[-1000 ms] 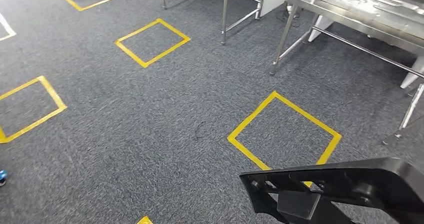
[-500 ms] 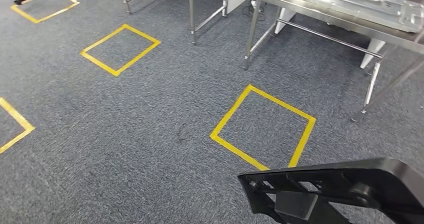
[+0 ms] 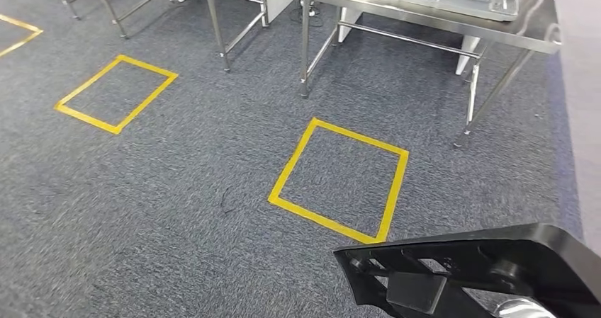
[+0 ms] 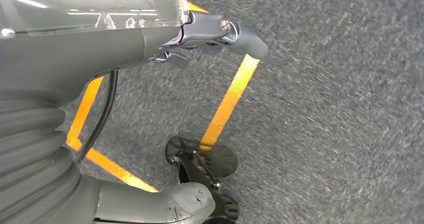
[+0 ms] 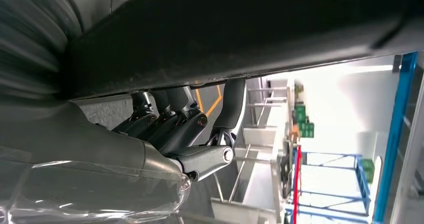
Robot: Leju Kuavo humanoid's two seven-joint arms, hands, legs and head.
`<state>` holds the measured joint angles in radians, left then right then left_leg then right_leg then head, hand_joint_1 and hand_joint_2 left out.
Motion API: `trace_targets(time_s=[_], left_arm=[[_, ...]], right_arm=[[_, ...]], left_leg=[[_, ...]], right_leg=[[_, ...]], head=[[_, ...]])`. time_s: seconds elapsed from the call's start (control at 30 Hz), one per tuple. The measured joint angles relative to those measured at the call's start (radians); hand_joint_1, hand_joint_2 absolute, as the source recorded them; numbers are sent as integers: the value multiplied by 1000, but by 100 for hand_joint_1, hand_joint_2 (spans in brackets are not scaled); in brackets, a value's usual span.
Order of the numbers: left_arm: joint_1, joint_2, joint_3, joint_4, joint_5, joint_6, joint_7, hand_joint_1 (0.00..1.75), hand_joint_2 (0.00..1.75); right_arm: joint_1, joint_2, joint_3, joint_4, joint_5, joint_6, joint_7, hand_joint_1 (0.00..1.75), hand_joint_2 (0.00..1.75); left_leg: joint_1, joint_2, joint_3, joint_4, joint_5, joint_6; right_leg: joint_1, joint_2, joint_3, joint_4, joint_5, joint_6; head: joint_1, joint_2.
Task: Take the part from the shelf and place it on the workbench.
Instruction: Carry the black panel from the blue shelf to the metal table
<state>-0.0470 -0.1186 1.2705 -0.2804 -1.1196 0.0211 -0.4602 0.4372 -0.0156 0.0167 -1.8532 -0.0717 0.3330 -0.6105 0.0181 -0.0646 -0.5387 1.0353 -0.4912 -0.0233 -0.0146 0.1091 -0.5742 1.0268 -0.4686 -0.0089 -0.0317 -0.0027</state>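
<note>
Left hand [image 4: 150, 49] is seen hanging over carpet [image 3: 177, 190], nothing held, fingers apart. Yellow floor square [image 3: 340, 180] is marked at 12 o'clock. Black part [image 3: 475, 272], at 5 o'clock in head view, is carried well short of workbench [image 3: 425, 10] at 1 o'clock, right hand [image 5: 180, 134] fingers curled against its underside. Judged rigid, moderately light; flat edge is best gripped.

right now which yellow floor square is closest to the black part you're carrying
The full yellow square just ahead of the black part, before the steel workbench. The other square lies farther off to the left.
</note>
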Motion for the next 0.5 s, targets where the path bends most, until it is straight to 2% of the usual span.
trace_targets(time_s=[0.03,0.07,0.1,0.13,0.17,0.23,0.27,0.3,0.33,0.37,0.43,0.47,0.5], left_arm=[[0,0,0,0,0,0,0,0,175],[-2,0,0,0,0,0,1,0,175],[-3,0,0,0,0,0,1,0,175],[-5,-1,0,0,-1,0,1,0,175],[-6,-1,0,0,-1,-2,0,0,175],[-4,-1,1,0,-2,-7,-3,0,175],[-2,-1,3,0,-2,-10,-5,0,175],[1,-1,4,0,-2,-13,-7,0,175],[3,-1,5,0,-2,-15,-8,0,175],[4,-1,5,0,-3,-16,-9,0,175],[4,-1,6,0,-3,-17,-10,0,175],[2,-1,6,0,-4,-17,-10,0,175],[1,-1,6,0,-5,-18,-10,0,175]], right_arm=[[0,0,1,0,-2,-1,2,175,175],[0,0,2,0,-3,-5,4,175,175],[1,0,3,0,-2,-13,6,175,175],[1,0,4,0,2,-27,8,175,175],[0,1,5,0,10,-43,9,175,175],[-3,2,11,0,33,-82,11,175,175],[-3,2,15,0,41,-95,12,175,175],[-2,3,19,0,48,-106,14,175,175],[-1,3,23,0,50,-111,14,175,175],[0,3,26,0,52,-115,14,175,175],[0,3,32,0,54,-124,14,175,175],[-1,3,34,0,54,-129,13,175,175],[-1,3,37,-1,55,-132,11,175,175]], left_leg=[[-2,-2,3,-7,-5,8],[-4,7,4,-10,-5,16],[-4,18,7,-14,-2,25],[-3,27,10,-19,0,33],[-2,36,12,-25,2,42],[-2,53,13,-30,-1,51],[-4,60,13,-30,-4,53],[-5,67,14,-30,-9,52],[-6,73,17,-29,-14,51],[-6,77,23,-29,-18,49],[-7,84,40,-30,-29,44],[-8,86,46,-30,-35,40],[-9,88,51,-30,-41,35]], right_leg=[[0,10,-5,2,0,6],[-3,21,-8,0,2,13],[-5,20,-10,2,2,18],[-5,3,-16,13,-5,22],[-4,-23,-30,42,-23,25],[-3,-83,-86,153,-80,30],[-5,-96,-119,216,-104,32],[-7,-102,-143,259,-112,34],[-8,-105,-150,270,-102,34],[-8,-106,-136,242,-74,33],[-5,-112,-69,113,-9,23],[-1,-116,-38,55,6,16],[3,-119,-19,20,7,10]], head=[[0,0],[0,0],[0,0],[0,0],[0,0],[0,0],[0,0],[0,0],[0,0],[0,0],[0,0],[0,0],[0,0]])
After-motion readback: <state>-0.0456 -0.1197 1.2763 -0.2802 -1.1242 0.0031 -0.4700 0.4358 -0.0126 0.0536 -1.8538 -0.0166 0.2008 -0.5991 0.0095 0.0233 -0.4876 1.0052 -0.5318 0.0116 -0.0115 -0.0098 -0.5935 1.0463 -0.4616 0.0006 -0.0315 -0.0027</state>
